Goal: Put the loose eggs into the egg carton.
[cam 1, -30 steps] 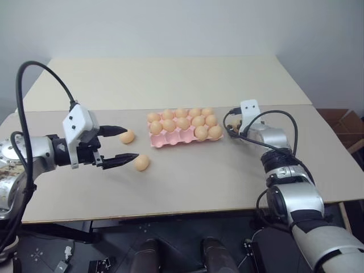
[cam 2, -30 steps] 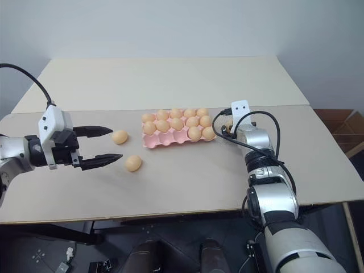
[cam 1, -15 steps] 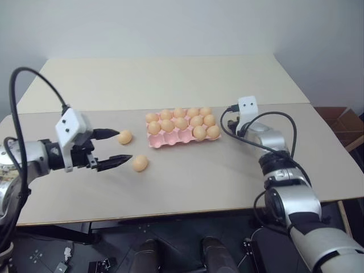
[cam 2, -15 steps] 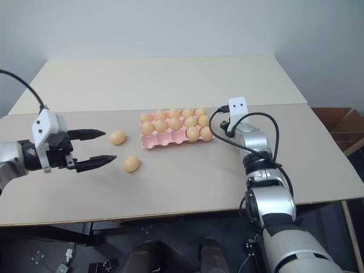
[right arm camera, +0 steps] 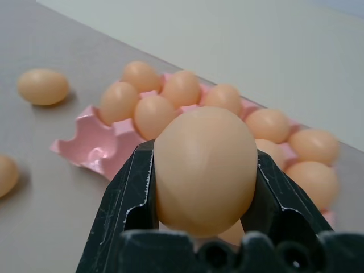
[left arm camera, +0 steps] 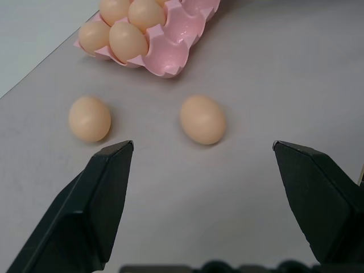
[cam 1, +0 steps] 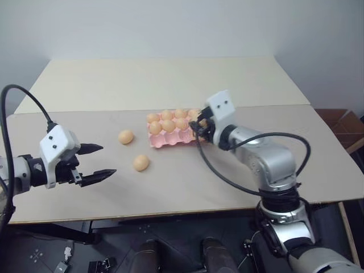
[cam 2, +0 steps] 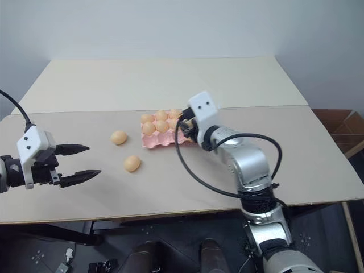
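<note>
The table (cam 1: 239, 170) is the biggest thing: a wide beige top w/ a seam running across it, the far half bare up to the wall. Its front edge runs below the left arm and is crossed by the right arm, and its right edge falls off toward a brown box (cam 1: 347, 122) on the floor. There's plenty of open surface at front centre and front right.

The egg carton (cam 1: 170, 138) sits mid-table just in front of the seam, pink, scalloped edge, most cups filled; at least one front cup near its left corner is bare. No readable writing or brand on anything.

The right gripper (right arm camera: 202, 187) hangs over the carton's right end, fingers pinched on one egg (right arm camera: 205, 168), which is clear of the cups.

The left gripper (cam 1: 98, 160) is near the table's front-left edge, jaws spread wide w/ nothing between them, well apart from both eggs.

Two loose eggs lie left of the carton, apart from each other: the far egg (cam 1: 125, 137) near the carton's left end, and the near egg (cam 1: 140, 163) closer to the front edge.
</note>
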